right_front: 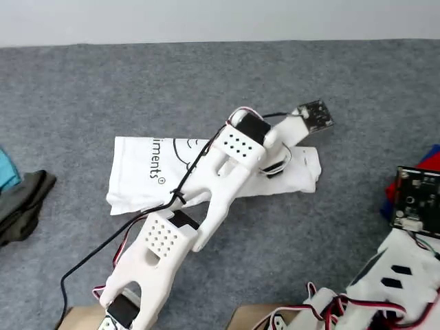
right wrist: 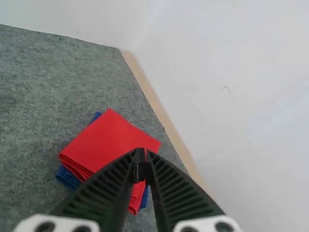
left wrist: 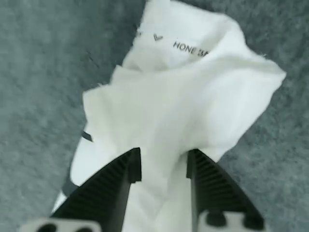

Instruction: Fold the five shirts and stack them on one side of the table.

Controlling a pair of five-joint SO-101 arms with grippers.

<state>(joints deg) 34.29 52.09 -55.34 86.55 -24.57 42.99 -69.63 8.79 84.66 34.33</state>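
- The left end effector (left wrist: 161,162) has its jaws spread, with a ridge of the white shirt (left wrist: 183,96) rising between them. The cloth does not touch both inner faces, so I would not call it a firm pinch.
- Seen from above, that end effector (right_front: 278,165) sits on the 3 o'clock end of the white shirt (right_front: 151,172). The rest of the shirt stretches away toward 9 o'clock, lying roughly folded lengthwise across the middle of the grey worktop (right_front: 82,89).
- The right end effector (right wrist: 140,154) has its jaws pressed together and holds nothing. It hangs above a folded red shirt (right wrist: 106,140), which lies on top of a folded blue shirt (right wrist: 65,176).
- That red-on-blue pile is at the worktop's 3 o'clock edge, so two shirts look finished and stacked.
- At the 9 o'clock edge lie a teal garment (right_front: 5,168) and a dark garment (right_front: 24,199), both rumpled and well apart from either arm.
- My reading: the white shirt is mid-fold, and two more are left to fold.
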